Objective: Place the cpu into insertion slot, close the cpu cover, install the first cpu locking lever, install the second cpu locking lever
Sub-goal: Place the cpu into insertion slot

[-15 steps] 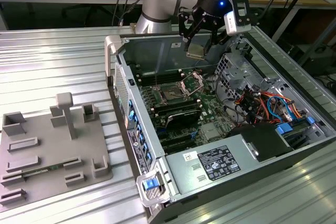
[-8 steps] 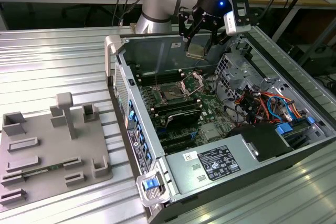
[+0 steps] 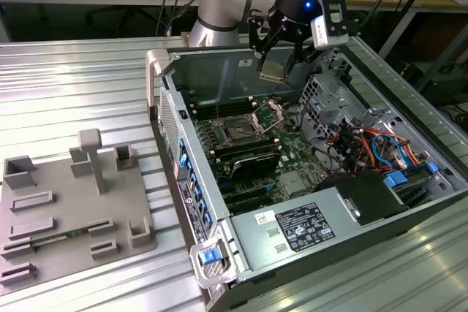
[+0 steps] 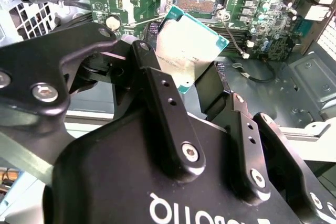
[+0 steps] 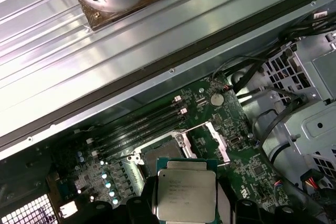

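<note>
Gripping from two opposite sides, the jaws are closed to about the plate's own width on the cpu point(image 4: 189, 48), a small thin square plate with a silvery-tan metal face and a green edge. The black metal fingers point(image 4: 169, 114) press on its rims and leave the face bare. It hangs in the air, a little tilted in the exterior view, over the open grey computer case point(image 3: 212, 71) and apart from the board.

Beyond it lies the insertion slot point(image 5: 160, 158), a small dark square socket with a thin silver rim on the green circuit board point(image 5: 247, 169); nothing is seated in it. Just beside the socket the cpu cover point(image 3: 277, 107), a square silver metal frame with a cut-out centre, stands swung up. Long black memory slots point(image 5: 139, 124) run past it. Farther off, the ribbed metal bench point(image 3: 80, 85) carries a grey moulded tray point(image 3: 73, 210).

The plate looks light and stiff. Its smooth lid is likely slippery and its contact side probably fragile, so the edges seem the right place to hold it, with modest pressure.
</note>
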### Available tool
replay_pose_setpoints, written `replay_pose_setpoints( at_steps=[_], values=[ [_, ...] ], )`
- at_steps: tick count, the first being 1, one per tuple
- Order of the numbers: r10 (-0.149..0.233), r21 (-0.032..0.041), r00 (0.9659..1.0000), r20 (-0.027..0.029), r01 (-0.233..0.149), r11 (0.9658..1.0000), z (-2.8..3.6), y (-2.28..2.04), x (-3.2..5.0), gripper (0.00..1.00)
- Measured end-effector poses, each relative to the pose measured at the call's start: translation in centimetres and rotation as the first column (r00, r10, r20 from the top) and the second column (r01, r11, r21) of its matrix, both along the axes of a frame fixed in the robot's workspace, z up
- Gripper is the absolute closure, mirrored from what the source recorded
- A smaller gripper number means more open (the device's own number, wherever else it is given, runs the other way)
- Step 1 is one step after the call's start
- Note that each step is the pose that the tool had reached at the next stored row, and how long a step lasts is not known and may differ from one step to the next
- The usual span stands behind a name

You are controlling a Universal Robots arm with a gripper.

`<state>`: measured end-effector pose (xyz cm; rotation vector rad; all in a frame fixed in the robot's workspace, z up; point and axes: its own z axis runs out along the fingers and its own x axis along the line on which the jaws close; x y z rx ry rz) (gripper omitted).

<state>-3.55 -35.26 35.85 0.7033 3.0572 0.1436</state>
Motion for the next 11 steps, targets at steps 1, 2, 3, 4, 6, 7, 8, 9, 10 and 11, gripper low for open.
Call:
replay_pose_setpoints(
  at_steps=[1, 2, 3, 4, 6, 7, 8, 9, 10, 11],
  values=[
    [-0.003, 0.0001, 1.0000, 0.0000, 0.003, 1.0000, 0.00, 0.00, 0.00, 0.45],
    [-0.006, 0.0000, 1.0000, -0.0001, 0.006, 1.0000, 0.00, 0.00, 0.00, 0.45],
    [-0.010, 0.0001, 1.0000, 0.0000, 0.010, 1.0000, 0.00, 0.00, 0.00, 0.45],
    [-0.014, 0.0000, 0.9999, -0.0001, 0.014, 0.9999, 0.00, 0.00, 0.00, 0.45],
    [-0.022, 0.0001, 0.9998, 0.0000, 0.022, 0.9998, 0.00, 0.00, 0.00, 0.45],
    [-0.027, 0.0001, 0.9996, 0.0000, 0.027, 0.9996, 0.00, 0.00, 0.00, 0.45],
    [-0.030, 0.0000, 0.9995, -0.0001, 0.030, 0.9995, 0.00, 0.00, -0.01, 0.45],
    [-0.035, 0.0000, 0.9994, 0.0000, 0.035, 0.9994, 0.00, 0.00, 0.00, 0.45],
    [-0.040, 0.0000, 0.9992, 0.0000, 0.040, 0.9992, 0.00, 0.00, -0.01, 0.45],
    [-0.046, 0.0000, 0.9990, -0.0001, 0.046, 0.9990, 0.00, 0.00, -0.01, 0.45]
  ],
)
